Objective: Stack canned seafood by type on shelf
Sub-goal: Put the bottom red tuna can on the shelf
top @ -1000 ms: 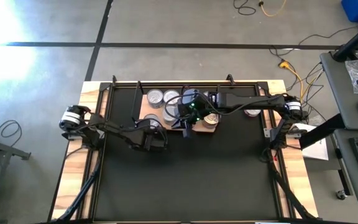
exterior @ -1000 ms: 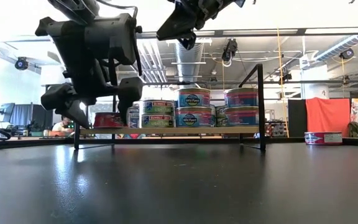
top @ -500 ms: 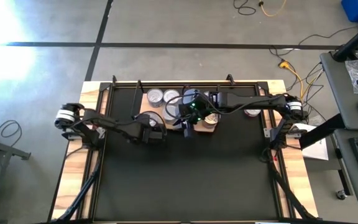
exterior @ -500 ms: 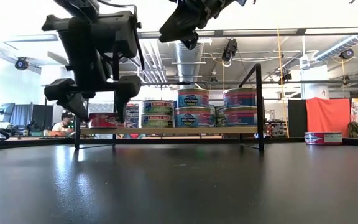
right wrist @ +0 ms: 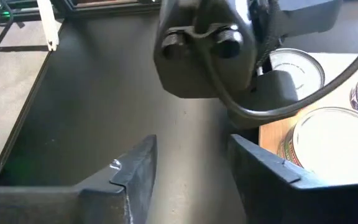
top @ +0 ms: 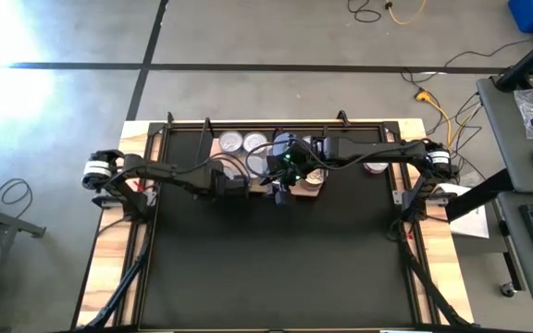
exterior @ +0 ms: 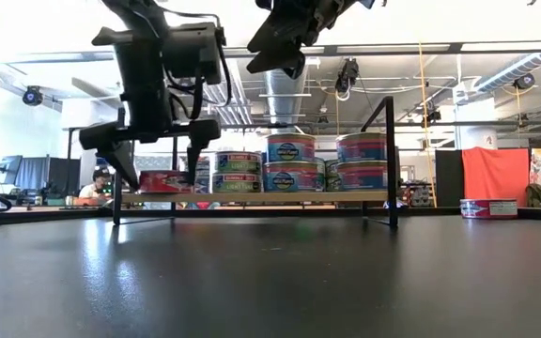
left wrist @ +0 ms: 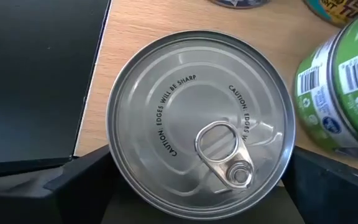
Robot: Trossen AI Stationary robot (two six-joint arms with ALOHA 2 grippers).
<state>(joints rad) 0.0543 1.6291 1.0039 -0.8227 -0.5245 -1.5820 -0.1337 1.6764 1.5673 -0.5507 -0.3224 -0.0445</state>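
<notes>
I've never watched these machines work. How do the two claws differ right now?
The left gripper hangs low at the shelf's end, fingers spread wide around a silver-topped can; the right gripper sits higher, above the stacked cans. The left straddles a can, while the right holds nothing, its fingers parted. Both are dark, two-fingered and reach over the same shelf.

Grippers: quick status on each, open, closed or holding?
Left gripper: open, straddling a silver-topped can, not gripping.
Right gripper: open, holding nothing.
</notes>
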